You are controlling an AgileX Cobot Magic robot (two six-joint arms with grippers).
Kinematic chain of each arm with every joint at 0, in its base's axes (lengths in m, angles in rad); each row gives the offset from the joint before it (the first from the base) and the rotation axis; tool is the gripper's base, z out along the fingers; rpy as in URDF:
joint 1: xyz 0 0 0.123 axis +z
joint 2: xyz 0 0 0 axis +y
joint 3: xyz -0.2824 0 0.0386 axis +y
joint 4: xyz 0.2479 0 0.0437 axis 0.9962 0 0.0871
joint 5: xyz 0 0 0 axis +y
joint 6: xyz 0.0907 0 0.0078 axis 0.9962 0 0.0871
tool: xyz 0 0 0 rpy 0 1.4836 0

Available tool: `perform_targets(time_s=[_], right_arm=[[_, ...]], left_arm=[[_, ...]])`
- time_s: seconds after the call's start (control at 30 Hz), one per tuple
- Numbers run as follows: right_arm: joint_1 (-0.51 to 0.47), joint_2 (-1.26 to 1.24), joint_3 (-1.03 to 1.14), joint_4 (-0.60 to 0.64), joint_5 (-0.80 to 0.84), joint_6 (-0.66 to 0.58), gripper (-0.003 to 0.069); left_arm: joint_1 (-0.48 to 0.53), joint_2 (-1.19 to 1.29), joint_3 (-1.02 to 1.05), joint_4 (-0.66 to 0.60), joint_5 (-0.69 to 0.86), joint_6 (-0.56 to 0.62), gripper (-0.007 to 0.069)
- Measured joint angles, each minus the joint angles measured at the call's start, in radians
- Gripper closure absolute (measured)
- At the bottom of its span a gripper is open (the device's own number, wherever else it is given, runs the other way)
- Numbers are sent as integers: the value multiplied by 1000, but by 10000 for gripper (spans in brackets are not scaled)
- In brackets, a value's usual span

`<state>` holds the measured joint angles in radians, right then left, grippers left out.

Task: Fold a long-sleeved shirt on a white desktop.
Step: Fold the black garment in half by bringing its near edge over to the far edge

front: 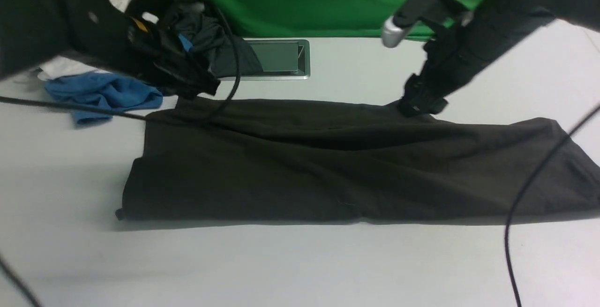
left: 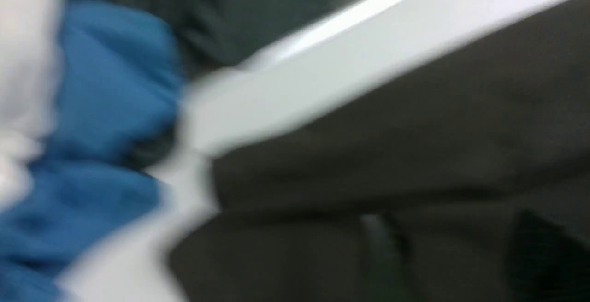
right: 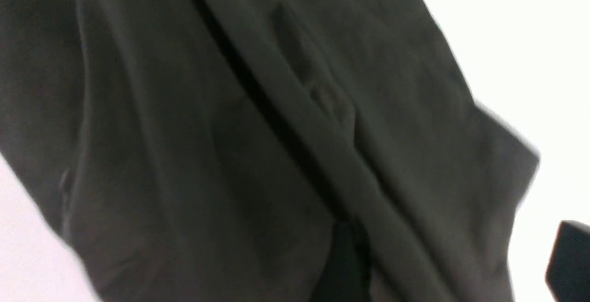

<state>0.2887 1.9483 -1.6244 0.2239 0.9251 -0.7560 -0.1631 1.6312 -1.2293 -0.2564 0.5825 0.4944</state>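
Front view: we see the long-sleeved shirt [front: 347,161] lying folded in a long band across the white worktop [front: 281,265]. Our left claw [front: 199,86] hovers at its far left corner, our right claw [front: 422,105] hovers over its far edge; neither claw's spread shows clearly.

The long-sleeved shirt [front: 337,166] is lying folded lengthwise into a long black band across the middle of the white table [front: 300,265], running from left to right and narrowing a little toward the right end. Its near edge is resting flat and fairly straight, while the far edge is rising into shallow ridges and creases. A long fold is running along the cloth [right: 295,122], with soft wrinkles beside it. The table is showing smooth, matte and pale grey-white, with a small metal-framed hatch [front: 281,58] sitting behind the shirt.
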Motion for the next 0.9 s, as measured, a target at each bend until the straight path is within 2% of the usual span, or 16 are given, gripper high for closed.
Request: perform_targets(time_s=[0.03, 0.07, 0.1, 0.2, 0.33, 0.6, 0.9], right_arm=[[12, 39, -38, 3, 14, -45, 92], [14, 45, -50, 3, 16, -57, 90], [25, 81, -83, 6, 28, -93, 88], [43, 145, -149, 9, 42, -145, 86], [45, 204, -194, 9, 80, -184, 88], [45, 211, -205, 13, 118, -185, 125], [62, 264, -208, 47, 5, -250, 137]], left_arm=[[-9, -28, 17, -62, 61, 42, 436], [-9, -33, 17, -69, 71, 50, 452], [-26, -61, 42, -102, 129, 91, 537], [-61, -108, 107, -132, 194, 123, 601], [-90, -164, 174, -139, 212, 133, 605], [-91, -185, 208, -107, 209, 133, 605], [-92, -188, 208, -106, 183, 133, 605]])
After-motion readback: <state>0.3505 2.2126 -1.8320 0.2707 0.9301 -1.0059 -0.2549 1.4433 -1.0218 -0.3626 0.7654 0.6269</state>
